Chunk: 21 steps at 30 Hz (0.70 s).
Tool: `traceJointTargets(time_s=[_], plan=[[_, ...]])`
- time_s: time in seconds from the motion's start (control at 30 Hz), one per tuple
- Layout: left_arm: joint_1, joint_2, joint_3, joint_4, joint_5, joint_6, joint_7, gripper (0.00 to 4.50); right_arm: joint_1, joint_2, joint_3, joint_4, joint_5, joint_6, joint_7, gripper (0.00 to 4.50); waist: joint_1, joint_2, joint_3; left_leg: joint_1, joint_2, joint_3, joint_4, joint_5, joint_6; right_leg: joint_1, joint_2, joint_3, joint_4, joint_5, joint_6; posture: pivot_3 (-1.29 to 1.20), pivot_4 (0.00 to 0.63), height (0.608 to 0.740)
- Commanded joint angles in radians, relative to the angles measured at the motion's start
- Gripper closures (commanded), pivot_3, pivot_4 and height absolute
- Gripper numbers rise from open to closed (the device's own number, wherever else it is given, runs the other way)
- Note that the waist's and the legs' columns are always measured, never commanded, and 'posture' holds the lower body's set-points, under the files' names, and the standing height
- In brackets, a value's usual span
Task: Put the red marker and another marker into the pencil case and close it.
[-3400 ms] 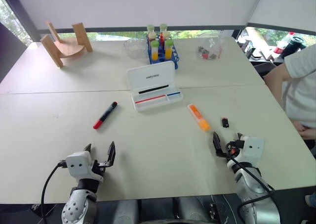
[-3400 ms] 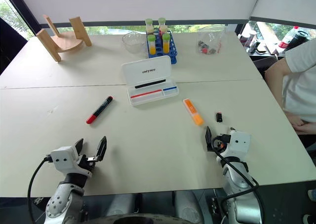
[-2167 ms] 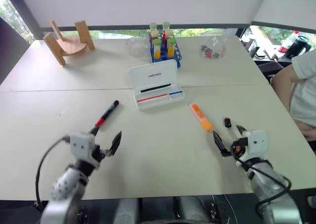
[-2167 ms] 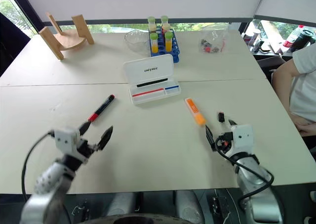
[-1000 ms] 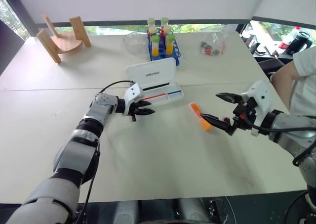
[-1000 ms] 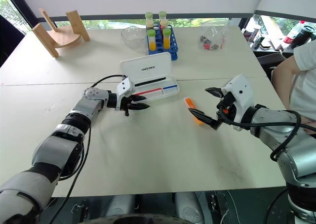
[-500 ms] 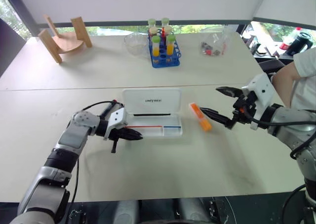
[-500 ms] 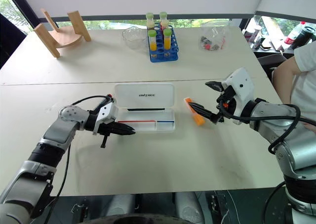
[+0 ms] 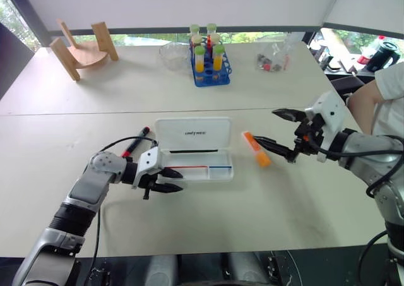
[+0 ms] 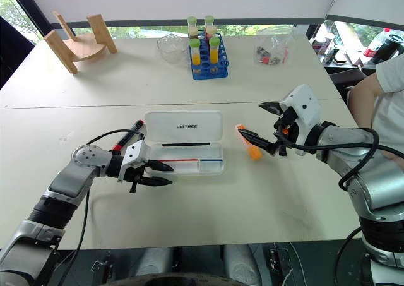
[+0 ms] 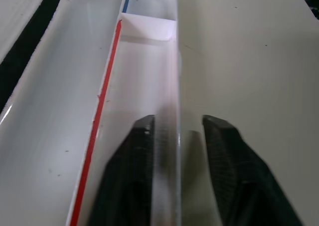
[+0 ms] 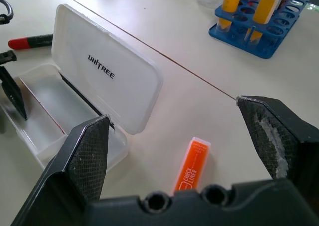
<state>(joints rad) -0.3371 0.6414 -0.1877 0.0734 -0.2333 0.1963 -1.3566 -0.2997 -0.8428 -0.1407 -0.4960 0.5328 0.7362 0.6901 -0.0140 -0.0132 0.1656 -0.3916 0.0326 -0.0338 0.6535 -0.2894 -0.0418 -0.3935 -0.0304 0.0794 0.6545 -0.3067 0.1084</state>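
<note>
The pencil case [image 9: 193,132] lies open in the middle of the table, its white lid tipped back behind the tray [image 11: 55,136]. My left gripper [image 9: 168,180] is at the tray's left end, open, with one finger on each side of the near wall. The red marker [image 9: 134,142] lies on the table just left of the case, partly behind my left arm. The orange marker [image 9: 255,149] lies to the right of the case. Just right of and above that marker hovers my right gripper [image 9: 278,131], open wide and empty.
A blue rack of tubes [image 9: 209,62], a glass bowl [image 9: 172,55] and a clear bag [image 9: 271,60] stand at the back. A wooden stand [image 9: 82,48] is at the back left. A person's arm [image 9: 363,98] is at the right edge.
My left gripper has pulled the case nearer and to the left, then opened its fingers on the tray's wall. The right gripper has risen well above the table.
</note>
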Motion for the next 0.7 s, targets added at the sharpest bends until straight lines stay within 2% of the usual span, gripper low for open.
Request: traceJointTargets(time_s=[0.03,0.07,0.23,0.3,0.37,0.53,0.7], plan=[[0.013,0.050,0.105,-0.148,-0.099,0.070,0.024,0.64,-0.022,-0.001,-0.014,-0.001,-0.004,-0.024,0.011,0.00,-0.002,0.000,0.000,0.000,0.000,0.000,0.000,0.000,0.000,0.000,0.000,0.000,0.000,0.000,0.000,0.00,0.150,0.740],[0.021,0.065,0.132,-0.196,-0.134,0.110,0.034,0.09,-0.024,-0.001,-0.012,0.002,-0.005,-0.027,0.014,0.00,-0.002,0.000,0.000,0.000,0.000,0.000,0.000,0.000,0.000,0.000,0.000,0.000,0.000,0.000,0.000,0.00,0.150,0.740],[0.097,0.134,0.348,-0.406,-0.330,0.326,0.150,0.03,-0.048,0.011,0.014,0.037,-0.020,-0.052,0.026,0.00,-0.007,0.000,0.001,0.000,0.001,0.000,0.000,0.000,0.000,-0.001,0.000,0.000,0.000,0.000,0.000,0.00,0.150,0.740],[0.135,0.123,0.436,-0.417,-0.353,0.380,0.258,0.03,-0.061,0.021,0.026,0.049,-0.025,-0.061,0.029,0.00,-0.006,0.001,0.001,0.000,0.001,0.000,-0.001,0.000,0.000,-0.001,0.000,0.000,0.000,0.000,0.000,0.00,0.150,0.740],[0.156,0.098,0.493,-0.400,-0.316,0.402,0.395,0.03,-0.071,0.029,0.036,0.059,-0.030,-0.071,0.036,0.00,-0.004,0.001,0.001,0.000,0.001,0.000,0.000,0.000,0.000,-0.001,0.000,0.000,0.001,0.000,0.000,0.00,0.150,0.740],[0.157,-0.006,0.520,-0.360,-0.234,0.438,0.679,0.03,-0.095,0.041,0.052,0.083,-0.040,-0.089,0.047,0.00,0.003,0.000,0.001,0.000,0.000,0.000,0.001,0.000,0.000,0.000,-0.001,0.000,0.001,0.000,0.000,0.00,0.150,0.740],[0.150,-0.073,0.435,-0.278,-0.138,0.417,0.802,0.03,-0.107,0.046,0.059,0.089,-0.050,-0.095,0.054,0.00,0.001,0.000,0.001,0.000,0.000,0.000,0.001,0.000,0.000,0.000,-0.001,0.000,0.001,0.000,0.000,0.00,0.150,0.740]])
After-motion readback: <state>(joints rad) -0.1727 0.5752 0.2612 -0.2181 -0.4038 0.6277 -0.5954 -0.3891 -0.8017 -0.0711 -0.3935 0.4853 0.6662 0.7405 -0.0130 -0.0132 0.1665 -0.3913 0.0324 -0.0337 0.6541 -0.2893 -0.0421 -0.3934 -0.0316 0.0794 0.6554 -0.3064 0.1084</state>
